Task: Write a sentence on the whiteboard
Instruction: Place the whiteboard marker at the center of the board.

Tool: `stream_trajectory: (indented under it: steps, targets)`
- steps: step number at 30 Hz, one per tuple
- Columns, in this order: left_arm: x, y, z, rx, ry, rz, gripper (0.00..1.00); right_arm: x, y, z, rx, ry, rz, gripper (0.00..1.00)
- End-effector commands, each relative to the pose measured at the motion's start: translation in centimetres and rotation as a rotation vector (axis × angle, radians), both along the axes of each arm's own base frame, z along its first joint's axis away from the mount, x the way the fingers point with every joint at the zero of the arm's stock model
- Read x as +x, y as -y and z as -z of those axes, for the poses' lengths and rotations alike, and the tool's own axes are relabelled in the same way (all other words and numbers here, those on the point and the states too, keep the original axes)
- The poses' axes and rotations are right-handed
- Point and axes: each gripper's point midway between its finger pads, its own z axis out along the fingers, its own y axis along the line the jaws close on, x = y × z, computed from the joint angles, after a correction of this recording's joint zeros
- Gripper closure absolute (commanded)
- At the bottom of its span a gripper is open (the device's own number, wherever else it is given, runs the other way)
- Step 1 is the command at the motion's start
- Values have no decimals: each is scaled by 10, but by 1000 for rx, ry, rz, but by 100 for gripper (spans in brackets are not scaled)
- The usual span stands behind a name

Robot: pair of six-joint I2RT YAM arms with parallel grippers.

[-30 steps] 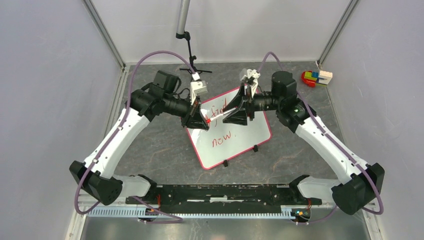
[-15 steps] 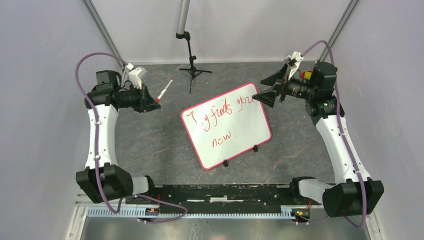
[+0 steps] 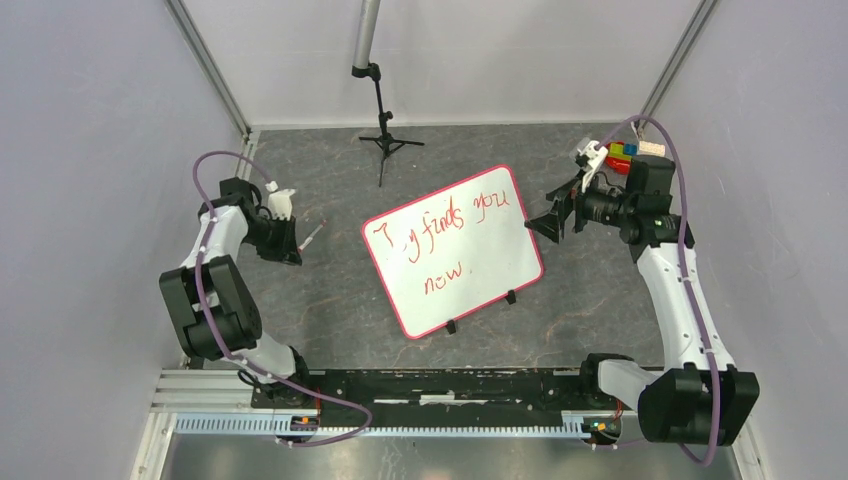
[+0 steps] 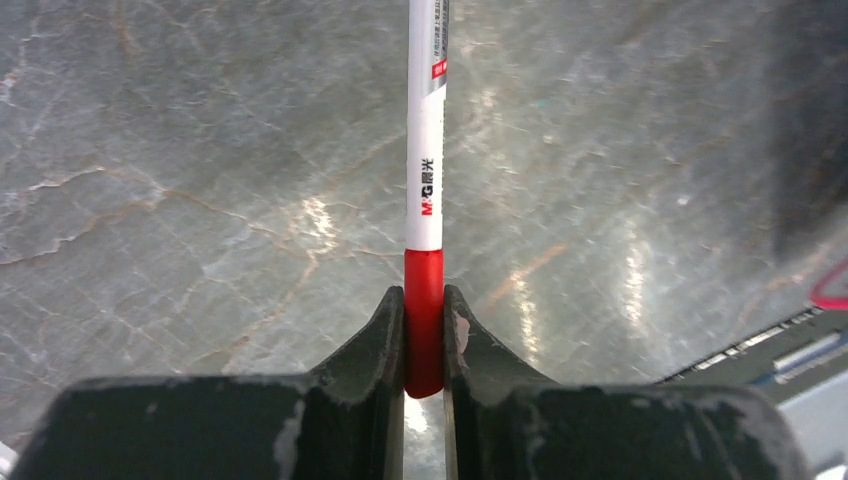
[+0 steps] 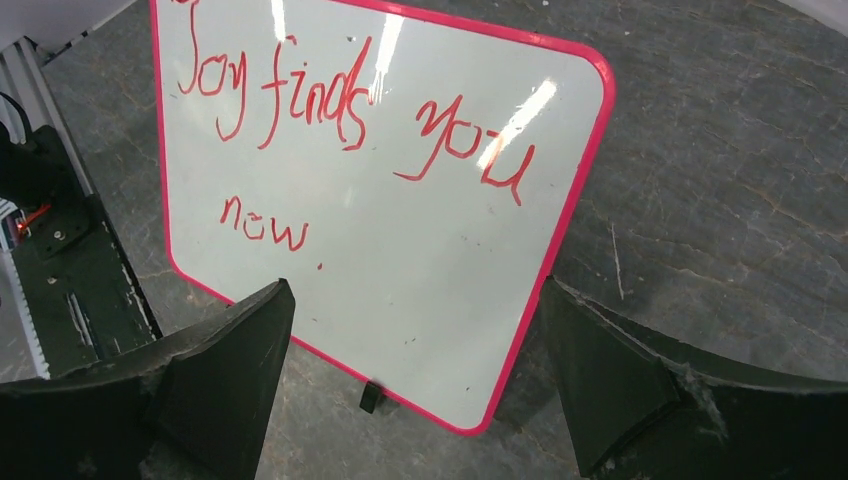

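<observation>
The whiteboard [image 3: 480, 275], white with a red-pink frame and two black clip feet, lies tilted on the grey table. Red cursive on it, the sentence [image 3: 437, 228], reads "Joy finds you" over "now"; the right wrist view shows the sentence [image 5: 350, 110] on the whiteboard [image 5: 420, 270] too. Left of the board, my left gripper [image 3: 296, 244] is shut on the red end of a white marker [image 4: 425, 150], which points away from the left gripper [image 4: 424, 295]. Beside the board's right edge, my right gripper [image 3: 545, 222] is wide open and holds nothing. In its wrist view, the board's corner lies between the jaws of the right gripper [image 5: 415, 300].
A small black tripod stand [image 3: 384, 140] rises behind the board. Coloured toy blocks [image 3: 628, 152] sit in the back right corner. The black base rail [image 3: 440, 385] runs along the near edge. Enclosure walls close in left, right and behind.
Both grippers have left the board. The left arm pulled back left with the marker. The right gripper opened wide and swung out to the board's right edge.
</observation>
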Motion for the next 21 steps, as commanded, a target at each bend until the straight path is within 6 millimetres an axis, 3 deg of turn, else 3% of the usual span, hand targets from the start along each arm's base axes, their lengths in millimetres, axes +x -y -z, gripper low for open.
stream_trajectory:
  steps: [1, 14, 21]
  targets:
    - [25, -31, 22, 145, 53, -33, 86, -5, 8, 2, -67, 61, 16, 2]
    - [8, -43, 79, 207, -47, 19, 65, -5, 13, 7, -95, 53, 44, 2]
    - [4, -44, 88, 211, -72, 24, 60, -6, 15, 8, -100, 54, 45, 2]
